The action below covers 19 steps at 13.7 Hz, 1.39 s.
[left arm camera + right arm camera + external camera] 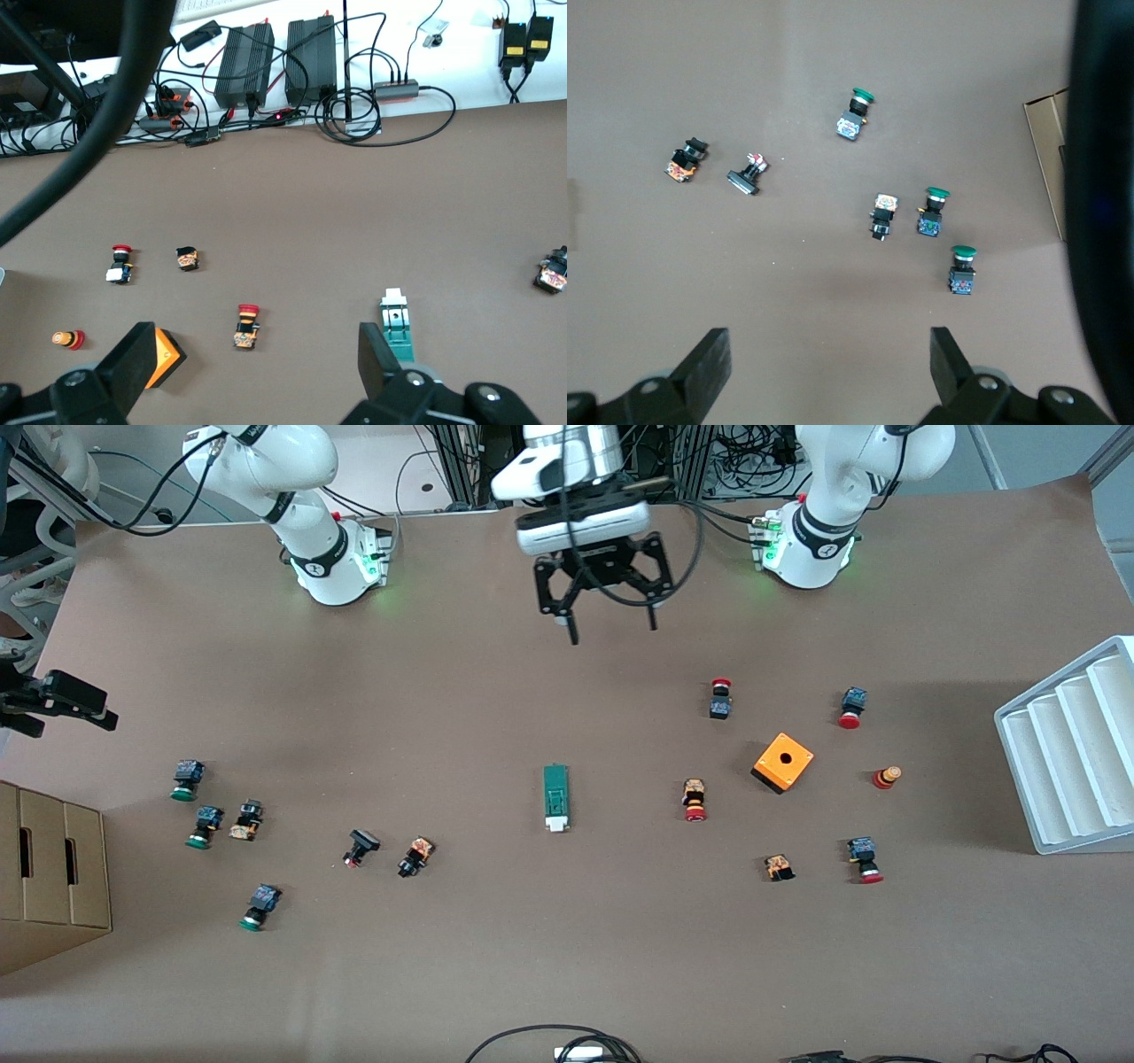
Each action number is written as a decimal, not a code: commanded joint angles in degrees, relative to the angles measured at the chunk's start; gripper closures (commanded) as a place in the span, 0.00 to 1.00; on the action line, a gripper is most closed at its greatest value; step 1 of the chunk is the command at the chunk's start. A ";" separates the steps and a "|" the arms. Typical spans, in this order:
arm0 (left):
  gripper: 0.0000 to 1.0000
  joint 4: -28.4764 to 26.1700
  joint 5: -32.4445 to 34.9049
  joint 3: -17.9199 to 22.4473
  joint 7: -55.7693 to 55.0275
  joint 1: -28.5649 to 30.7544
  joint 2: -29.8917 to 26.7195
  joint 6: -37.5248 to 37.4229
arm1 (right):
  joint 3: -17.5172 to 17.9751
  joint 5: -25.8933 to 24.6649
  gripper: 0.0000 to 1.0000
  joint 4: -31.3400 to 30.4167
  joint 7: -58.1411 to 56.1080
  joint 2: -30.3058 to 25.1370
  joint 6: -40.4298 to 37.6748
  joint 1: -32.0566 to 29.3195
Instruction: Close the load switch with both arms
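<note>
Left gripper (613,631) hanging over bare table between the two arm bases, fingers (379,359) spread wide and released, nothing between them. Right gripper (828,350) likewise parted and empty, up over the right arm's end of the table above the green-capped push buttons (934,211); probably the dark shape at the front view's edge (62,695), though hard to make out there. Load switch (556,797) lying flat mid-table, white block end toward the front camera, untouched, well apart from both grippers. Orange box (782,762) toward the left arm's end, red-capped push buttons (695,800) scattered around it. Cardboard box (53,877) at the right arm's end.
</note>
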 commanded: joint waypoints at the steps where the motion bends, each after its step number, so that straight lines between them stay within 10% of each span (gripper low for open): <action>1: 0.00 -1.35 -5.95 -0.37 7.23 5.42 -4.73 1.22 | 0.32 0.16 0.00 0.98 0.12 0.98 0.34 0.53; 19: 0.00 1.03 -37.32 2.86 36.52 33.82 -9.93 0.87 | 0.23 -0.63 0.00 0.98 0.30 0.63 1.40 2.99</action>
